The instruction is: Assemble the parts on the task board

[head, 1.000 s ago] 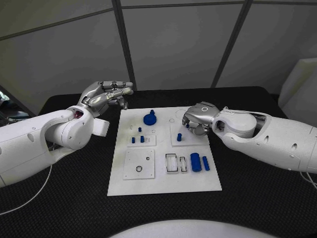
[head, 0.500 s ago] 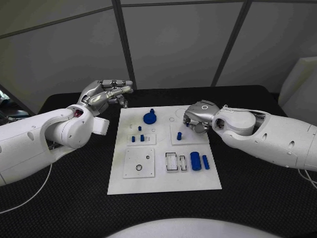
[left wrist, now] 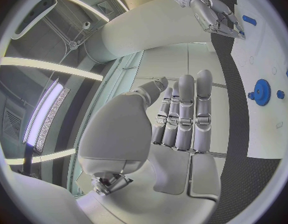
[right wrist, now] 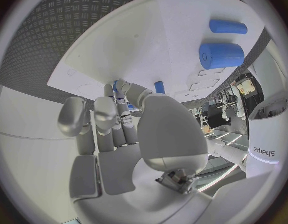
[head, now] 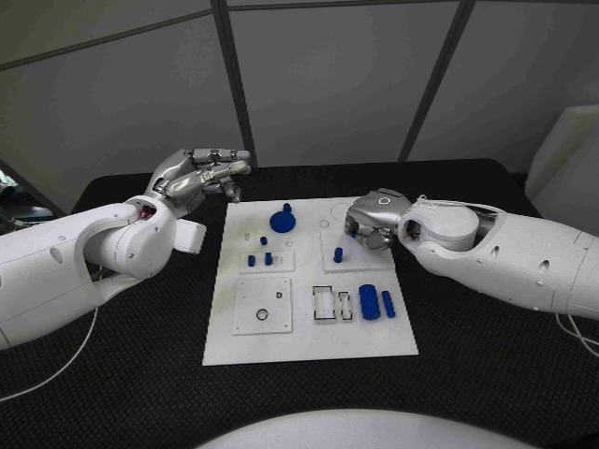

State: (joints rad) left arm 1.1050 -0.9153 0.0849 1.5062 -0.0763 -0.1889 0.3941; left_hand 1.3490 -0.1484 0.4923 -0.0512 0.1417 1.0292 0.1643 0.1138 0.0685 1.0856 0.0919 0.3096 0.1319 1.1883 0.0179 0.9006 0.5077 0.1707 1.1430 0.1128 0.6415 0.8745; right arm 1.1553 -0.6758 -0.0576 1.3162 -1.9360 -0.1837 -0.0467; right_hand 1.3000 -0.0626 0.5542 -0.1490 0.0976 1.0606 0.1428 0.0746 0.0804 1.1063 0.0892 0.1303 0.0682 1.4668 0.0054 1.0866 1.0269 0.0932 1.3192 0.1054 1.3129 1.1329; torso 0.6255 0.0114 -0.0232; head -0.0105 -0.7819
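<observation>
The task board point(head: 311, 351) lies flat at the middle of the black worktop point(head: 516, 374), between the two hands. Blue parts are spread across it: a gear point(head: 284, 223) with an upright stem toward the left hand's side, a cluster of small pegs point(head: 260, 257) beside it, a single upright peg point(head: 339, 254) just beside the right hand, and a thick cylinder point(head: 369, 303) with a thin rod point(head: 387, 304) next to it, nearer the robot than that hand.

The right hand point(head: 372, 221) hovers low over the board's far right corner, its fingers curled inward. A bit of blue is seen at their tips in the wrist view; it appears to hold a small blue part. The upright peg stands just beyond its fingertips point(right wrist: 122, 89), apart from them.

The left hand point(head: 198, 176) is raised off the board's far left corner, fingers straight and side by side in the wrist view, holding nothing.

Judgement: the step in hand is the right hand's placing of the small blue part on the white plate. To do it well, the fingers should keep hold while descending, set the part squarely in place, and open before lifting straight up so that it does not tip. The left hand should stay clear of the gear.
</observation>
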